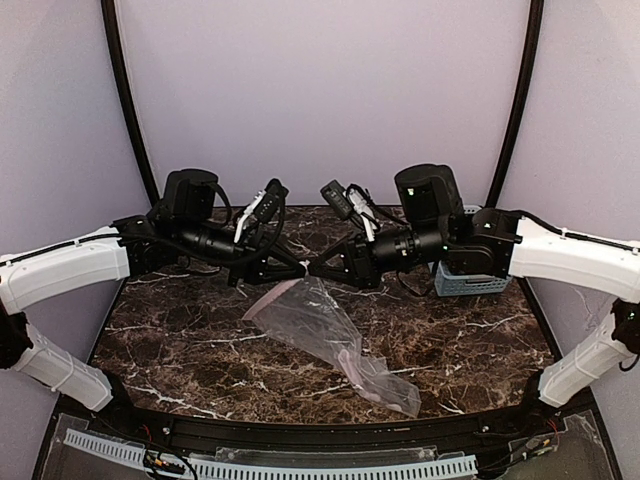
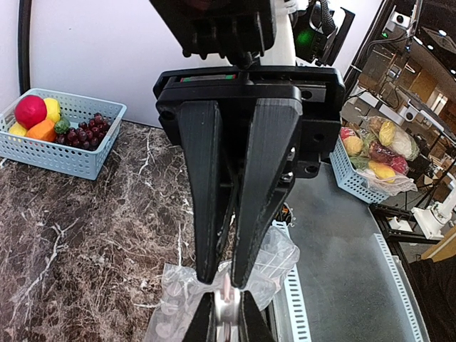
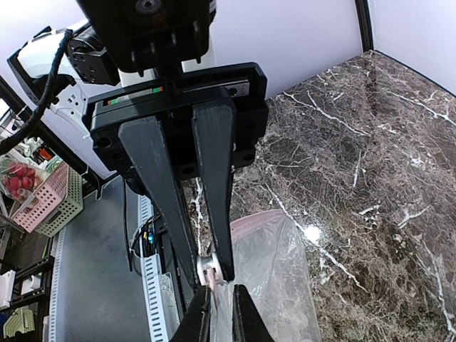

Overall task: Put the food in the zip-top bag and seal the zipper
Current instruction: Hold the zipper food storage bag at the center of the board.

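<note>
Left tool [image 2: 222, 274] and right tool [image 3: 212, 274]: tips meet nose to nose, and each is clamped tight on the zipper [image 3: 251, 216]. Zip-top bag [image 1: 320, 330]: hangs from both tools, and its lower end trails on the tabletop [image 1: 180, 340] below them. Food [image 2: 53, 121]: lies in the light-blue basket [image 2: 68, 160], well apart from both tools and behind the right one.

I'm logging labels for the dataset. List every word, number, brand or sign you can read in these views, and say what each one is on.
No text can be read in any view.
Left gripper: red-and-green strip on its housing, no legible characters.
Right gripper: a similar strip, too blurred to read.
Zip-top bag: no print visible.
Basket: no label visible.
</note>
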`<state>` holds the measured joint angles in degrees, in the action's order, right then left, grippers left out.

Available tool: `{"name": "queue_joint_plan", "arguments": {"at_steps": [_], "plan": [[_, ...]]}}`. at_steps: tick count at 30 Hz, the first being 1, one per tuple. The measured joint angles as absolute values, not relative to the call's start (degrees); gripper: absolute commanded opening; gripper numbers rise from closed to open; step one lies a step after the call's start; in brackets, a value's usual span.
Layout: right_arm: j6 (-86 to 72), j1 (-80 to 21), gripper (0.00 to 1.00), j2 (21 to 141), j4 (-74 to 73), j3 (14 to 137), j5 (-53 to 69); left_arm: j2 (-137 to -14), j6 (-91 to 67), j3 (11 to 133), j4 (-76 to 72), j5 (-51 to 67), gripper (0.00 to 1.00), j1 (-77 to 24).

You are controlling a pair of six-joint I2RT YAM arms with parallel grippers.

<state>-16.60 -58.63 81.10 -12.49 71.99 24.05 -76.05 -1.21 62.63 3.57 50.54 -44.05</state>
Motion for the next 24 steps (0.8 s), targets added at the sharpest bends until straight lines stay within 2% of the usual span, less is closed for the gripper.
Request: {"name": "queue_joint_plan", "arguments": {"at_steps": [5,18,24], "plan": [[-16.6,-58.6,0.00,81.1,-12.5,72.0,24.4,-76.1,-1.2,62.6,3.6,50.4,0.01,-44.1],[-16.5,-58.8,0.00,81.1,-12.5,72.0,23.9,-76.2,-1.2,62.6,3.6,50.2,0.01,-44.0],[-15.2,-60.0,0.00,81.1,-12.5,71.9,18.5,-76.4,-1.2,62.6,3.6,49.7,0.01,-43.8]]}}
